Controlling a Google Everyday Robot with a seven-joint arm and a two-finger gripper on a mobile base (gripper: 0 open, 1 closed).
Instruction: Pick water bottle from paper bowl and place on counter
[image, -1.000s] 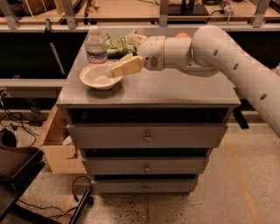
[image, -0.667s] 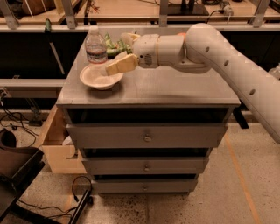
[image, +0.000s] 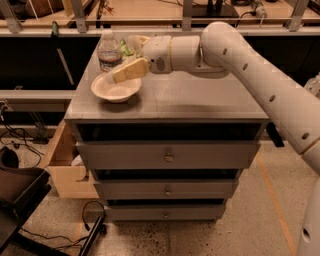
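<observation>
Remote station log, single camera.

Pincer (image: 122, 73): tan, at the end of the thick white jointed arm (image: 240, 55), which comes in from camera-right above the flat grey rectangular tabletop (image: 200, 97). It slants down and toward camera-left. From this angle I cannot tell whether the pincer is apart, together or clamped on anything.

Directly beneath the pincer's tip sits the shallow round off-white paper bowl (image: 117, 97). The tip hangs over the bowl's far rim. I cannot tell whether the two touch.

Just beyond the pincer's tip, toward the far edge, stands the small clear plastic water bottle with a white cap (image: 109, 54). It is upright and rises above both the pincer and the bowl. Its base is hidden behind the pincer and the bowl's rim, so I cannot say whether it stands inside the bowl or on the tabletop just behind it. Contact between pincer and water bottle: cannot tell.

Behind the pincer's wrist, just beside the water bottle, a greenish packet (image: 128, 47) shows in part. The rest of it is covered by the arm.

Well below the pincer, the tabletop caps a grey cabinet (image: 85, 150) with three stacked drawers (image: 210, 156), each with a small round knob (image: 169, 158) at its middle.

Lower, on the camera-left side of the pincer, a light wooden box (image: 62, 167) stands against the cabinet's side. Dark cables (image: 90, 212) lie on the speckled floor (image: 200, 235) near it.
</observation>
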